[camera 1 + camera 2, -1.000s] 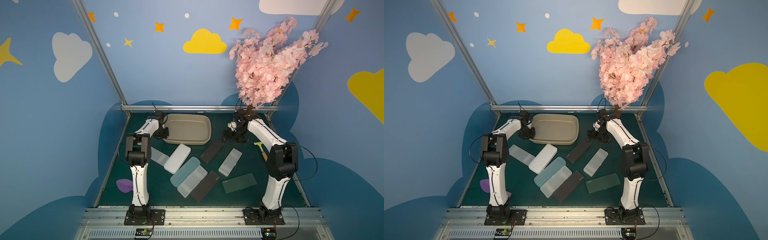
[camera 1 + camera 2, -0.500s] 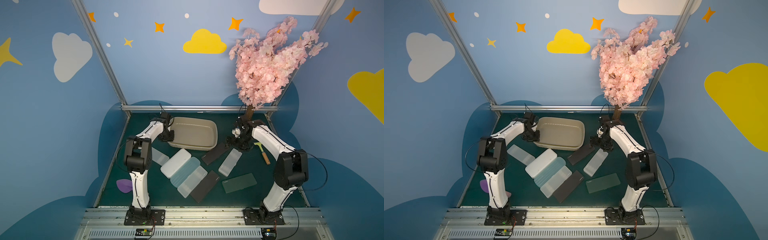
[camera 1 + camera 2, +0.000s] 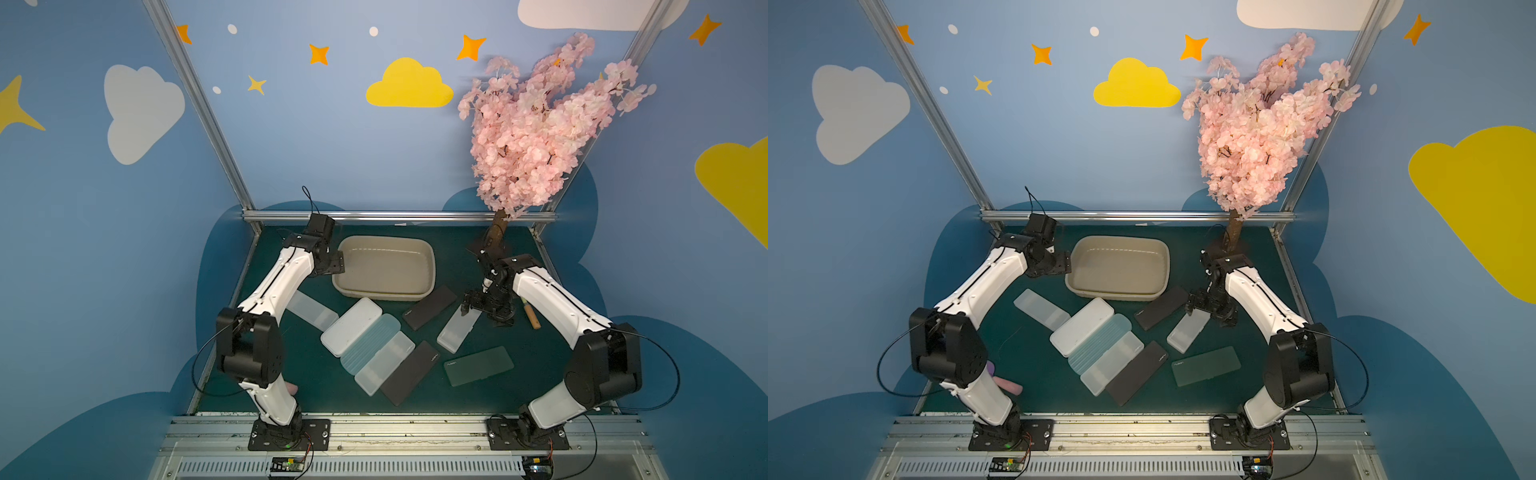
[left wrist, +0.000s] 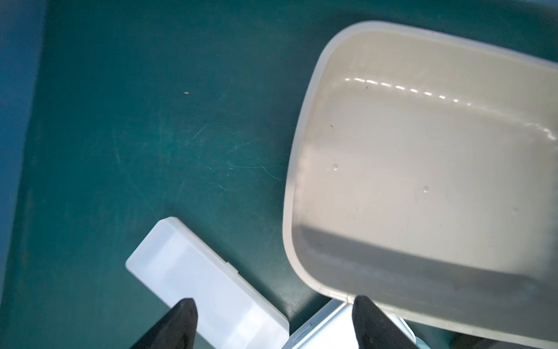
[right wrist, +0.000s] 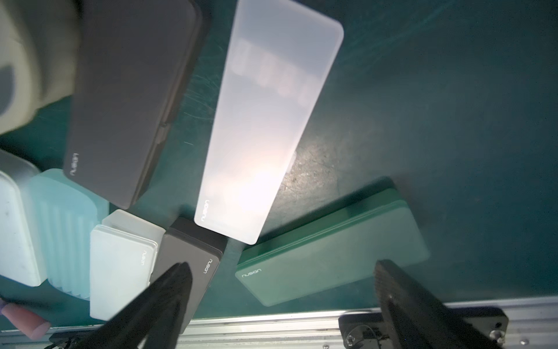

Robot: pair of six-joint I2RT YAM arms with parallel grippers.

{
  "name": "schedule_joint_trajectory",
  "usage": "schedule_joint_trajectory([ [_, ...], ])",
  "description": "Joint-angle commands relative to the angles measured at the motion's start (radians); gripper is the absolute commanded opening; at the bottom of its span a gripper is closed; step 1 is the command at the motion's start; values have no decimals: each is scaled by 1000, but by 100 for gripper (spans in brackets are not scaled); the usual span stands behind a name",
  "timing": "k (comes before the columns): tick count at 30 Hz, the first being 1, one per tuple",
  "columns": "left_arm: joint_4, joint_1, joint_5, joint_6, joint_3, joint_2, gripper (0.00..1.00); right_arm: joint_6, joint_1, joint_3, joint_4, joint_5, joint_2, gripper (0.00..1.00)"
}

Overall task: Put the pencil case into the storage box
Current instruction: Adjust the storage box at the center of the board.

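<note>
Hiding one end of a frosted pencil case point(image 3: 456, 334), right fingers point(image 5: 169, 302) spread — left fingers point(image 4: 181, 323) spread too, storage box point(image 4: 422, 181) cropped.

Storage box point(image 4: 422, 181) cut by frame edge; pink object point(image 3: 1011, 385) half hidden behind left arm point(image 3: 984, 286).

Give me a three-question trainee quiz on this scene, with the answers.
1. True or false: the storage box already holds a pencil case.
2. Where is the right gripper? A inside the storage box; B above one end of the frosted white case; C parked at its base.
3. Fill in: the left gripper has its jaws ____.
Key: 1 false, the storage box is empty; 2 B; 3 open.
</note>
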Motion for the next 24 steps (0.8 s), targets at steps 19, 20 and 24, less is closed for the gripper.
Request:
schedule_joint_trajectory([
  [19,-86,-34,-20,-147,-316,-359,87,345,113,90,-21,-26,294,99],
  [20,-87,-37,-21,-146,-326,-370,87,353,116,90,-22,-24,301,98],
  [24,-89,-37,-26,-149,-361,-404,88,374,118,76,-23,-17,328,99],
])
